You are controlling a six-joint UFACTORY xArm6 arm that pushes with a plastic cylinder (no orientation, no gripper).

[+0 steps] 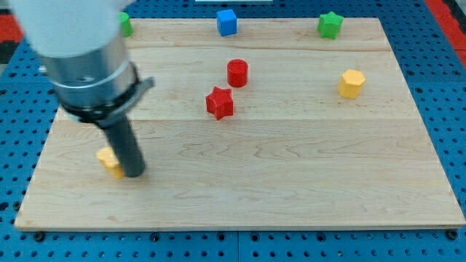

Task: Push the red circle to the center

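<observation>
Camera view shows the tool, a plain dark rod with nothing to spread or pinch, so all it can do is press sideways; my tip point(134, 173) stands on the desk point(291, 196) near the view's lower left. It sits just beside, and seems to touch, a small yellow block point(108, 160) whose shape is partly hidden behind the rod.

Outward from there, the red circle point(237, 73) lies well apart from my tip, up and to the view's right, in the upper middle of the desk. A red star point(219, 102) sits just below it and slightly to the view's left, near but not touching. The centre of the desk looks to be a little below the circle, so the push wanted is a short one toward the view's bottom.

To do it well, I judge my tip should travel around the star, not through it, come in above the circle on its far side, and push down along a line through the circle's middle. An off-centre contact would likely let the round block roll off sideways. The star is the main hazard: a push angled left would drive the circle into it.

Farther out, a yellow hexagon point(351, 83) rests at the view's right. A blue cube point(227, 22) and a green star point(330, 25) sit along the top edge, and a green block point(125, 24), half hidden by the arm, is at top left.

No containers show here; nothing holds anything else.
</observation>
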